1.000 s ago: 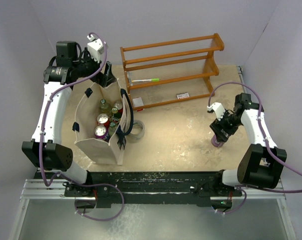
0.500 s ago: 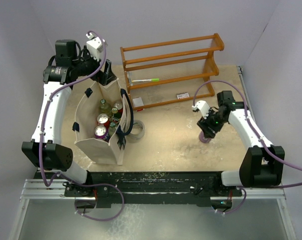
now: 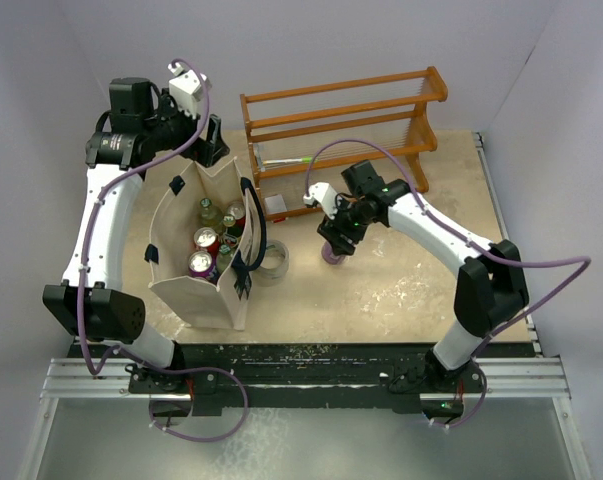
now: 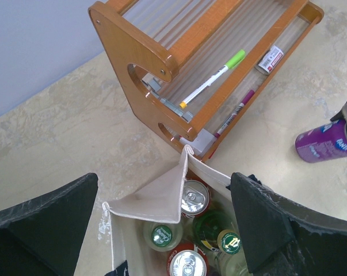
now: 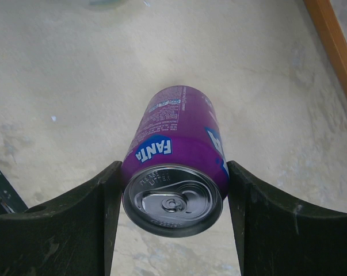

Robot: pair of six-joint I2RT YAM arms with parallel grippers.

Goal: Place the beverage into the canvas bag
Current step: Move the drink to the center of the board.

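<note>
Item: purple metal can (image 5: 176, 144), smooth cylinder, clamped near its top in your right gripper (image 3: 337, 238), arm reaching toward 10 o'clock. Cream canvas bag (image 3: 186, 280), boxy, at the can's 9 o'clock. Your left gripper (image 3: 211, 150), fingers wide apart, hovers at the bag's 12 o'clock edge.

Mottled beige tabletop (image 3: 401, 290), scuffed with pale patches, enclosed at the far, left and right sides by plain lavender-grey walls (image 3: 311, 40) under even, soft light. Orange-brown wooden rack (image 3: 428, 125) with long rails and ribbed clear shelves, set toward the far edge. Silver aluminium rail (image 3: 71, 375) along the near edge, bordered below by a dull grey surface (image 3: 301, 450).
</note>
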